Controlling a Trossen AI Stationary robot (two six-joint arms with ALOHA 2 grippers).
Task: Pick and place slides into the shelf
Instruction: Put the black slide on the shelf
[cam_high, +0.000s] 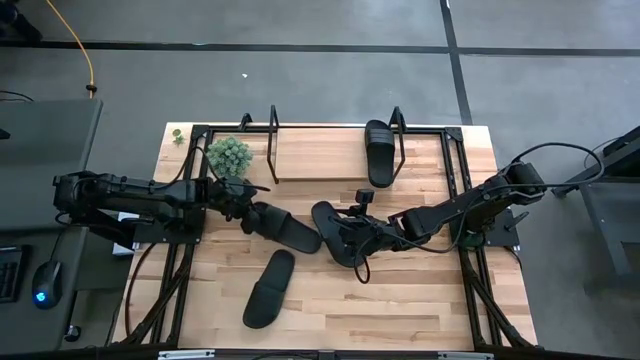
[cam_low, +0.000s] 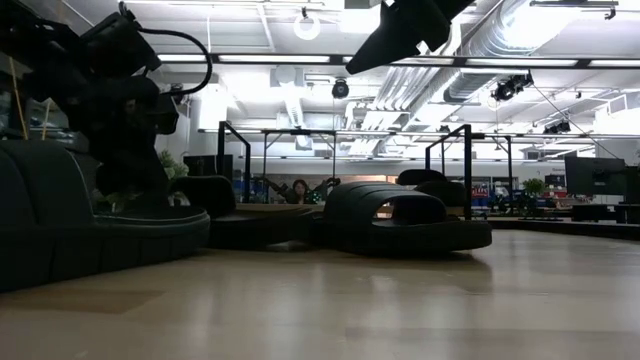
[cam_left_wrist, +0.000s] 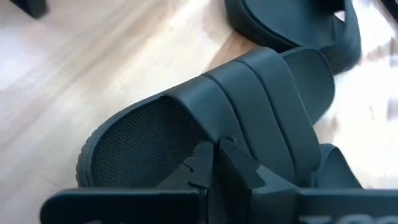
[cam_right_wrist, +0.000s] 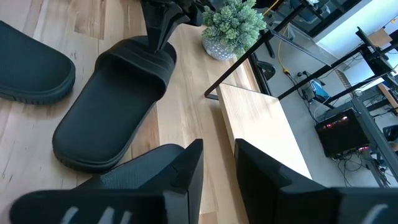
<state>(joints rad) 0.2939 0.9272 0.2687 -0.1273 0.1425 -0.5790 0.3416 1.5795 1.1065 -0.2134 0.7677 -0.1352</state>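
Four black slides show. One slide (cam_high: 380, 150) lies on the shelf's (cam_high: 320, 155) wood board near its right end. A second slide (cam_high: 268, 290) rests flat on the table toward the near edge. My left gripper (cam_high: 246, 215) is shut on the third slide (cam_high: 288, 230) at mid-table. Just right of it lies the fourth slide (cam_high: 338, 240), sole on the table in the low view (cam_low: 400, 220). My right gripper (cam_right_wrist: 217, 168) is open above that slide (cam_right_wrist: 124, 180); bare wood shows between its fingers. They do not touch it. My left gripper (cam_left_wrist: 217, 158) pinches the third slide's strap at its toe-side edge between its two fingertips. The fingers (cam_right_wrist: 158, 34) come slanting down from the table's left. The slide (cam_right_wrist: 112, 106) lies flat with its sole on the table.
A small potted plant (cam_high: 228, 155) stands on the table beside the shelf's left wire frame (cam_high: 272, 125). Most of the shelf board (cam_right_wrist: 255, 118) left of the parked slide is bare. A black frame runs round the tabletop's edges (cam_high: 455, 160).
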